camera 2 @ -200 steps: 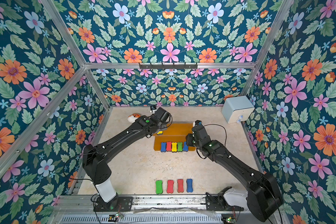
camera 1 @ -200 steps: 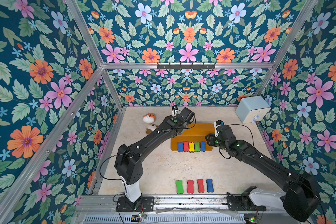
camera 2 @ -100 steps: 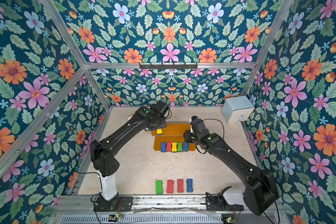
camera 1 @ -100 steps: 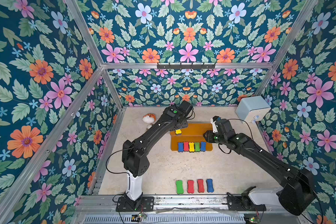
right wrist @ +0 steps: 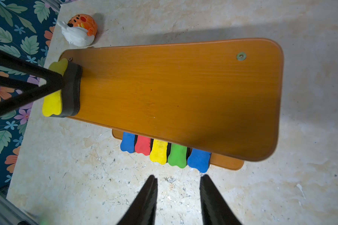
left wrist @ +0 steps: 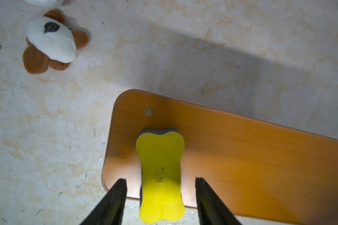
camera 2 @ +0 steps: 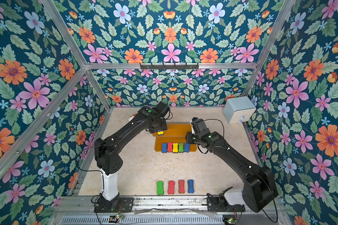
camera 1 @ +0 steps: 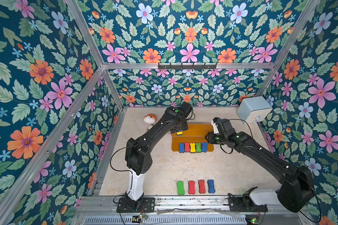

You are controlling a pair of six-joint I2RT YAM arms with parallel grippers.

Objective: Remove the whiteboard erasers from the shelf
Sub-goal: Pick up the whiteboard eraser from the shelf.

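Note:
The shelf [camera 1: 198, 130] is an orange-brown two-tier stand in the middle of the table. One yellow whiteboard eraser [left wrist: 160, 155] lies at the left end of its top board [right wrist: 174, 87]. My left gripper [left wrist: 160, 178] is open and straddles that eraser, with a gap on each side. A row of several erasers [camera 1: 192, 147], blue, red, yellow, green and blue, sits on the lower board [right wrist: 228, 164]. My right gripper [right wrist: 178, 176] is open and empty above the table, just in front of that row. Several more erasers [camera 1: 195, 187] lie on the table near the front edge.
An orange-and-white plush toy [camera 1: 150, 118] and a brown-and-white plush toy [left wrist: 51, 42] lie on the table left of the shelf. A pale blue box [camera 1: 254, 111] stands in the back right corner. Floral walls close in the back and both sides.
My left wrist has swung back over the shelf's left end, uncovering the yellow eraser, and its jaws have widened a little. My right gripper has barely shifted.

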